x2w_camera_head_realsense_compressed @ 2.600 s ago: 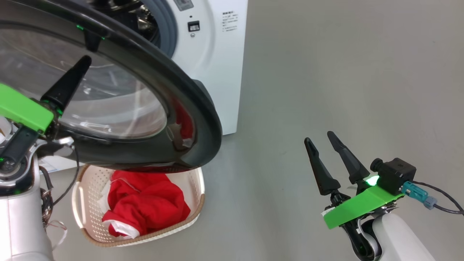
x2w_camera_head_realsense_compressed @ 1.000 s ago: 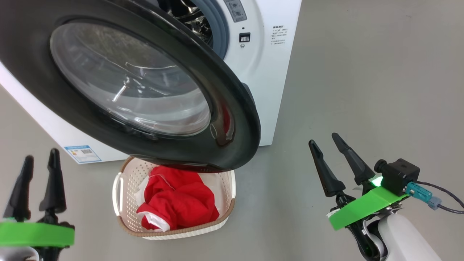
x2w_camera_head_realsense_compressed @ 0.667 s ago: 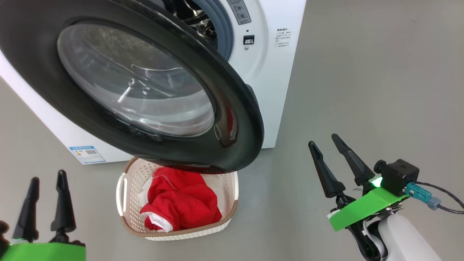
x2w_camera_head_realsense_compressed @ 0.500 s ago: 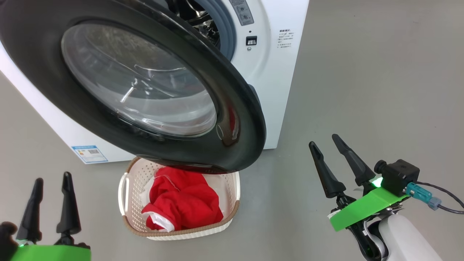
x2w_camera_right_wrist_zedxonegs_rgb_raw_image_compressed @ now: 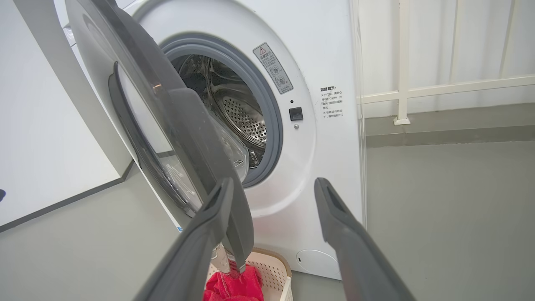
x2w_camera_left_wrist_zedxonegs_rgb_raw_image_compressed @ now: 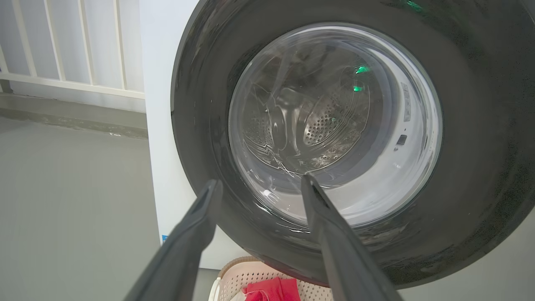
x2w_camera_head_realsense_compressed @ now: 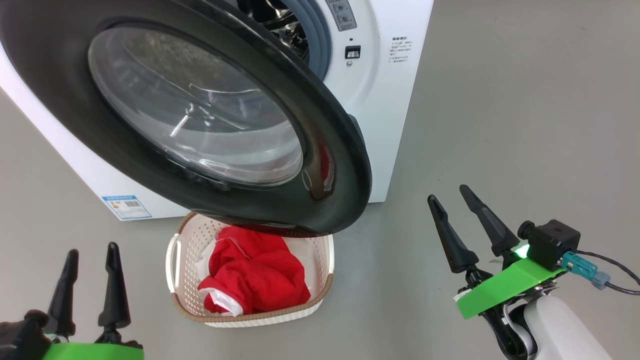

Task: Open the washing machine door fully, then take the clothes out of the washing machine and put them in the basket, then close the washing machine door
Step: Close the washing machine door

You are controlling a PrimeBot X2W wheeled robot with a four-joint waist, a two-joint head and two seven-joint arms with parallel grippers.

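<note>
Red fabric clothes with white trim (x2w_camera_head_realsense_compressed: 260,275) lie bunched in a small cream perforated plastic basket (x2w_camera_head_realsense_compressed: 270,319) on the grey floor (x2w_camera_head_realsense_compressed: 500,125). The basket sits below the lower edge of the big round glossy black-rimmed glass washing machine door (x2w_camera_head_realsense_compressed: 332,165), which is partly open on the white boxy washing machine (x2w_camera_head_realsense_compressed: 380,100). The left gripper (x2w_camera_head_realsense_compressed: 92,250) and right gripper (x2w_camera_head_realsense_compressed: 447,194) are both spread and empty, touching nothing.

Left wrist view: fingers apart, facing the door glass, with the steel perforated drum (x2w_camera_left_wrist_zedxonegs_rgb_raw_image_compressed: 326,121) seen through it.

Right wrist view: door edge-on, drum mouth exposed, basket below.
</note>
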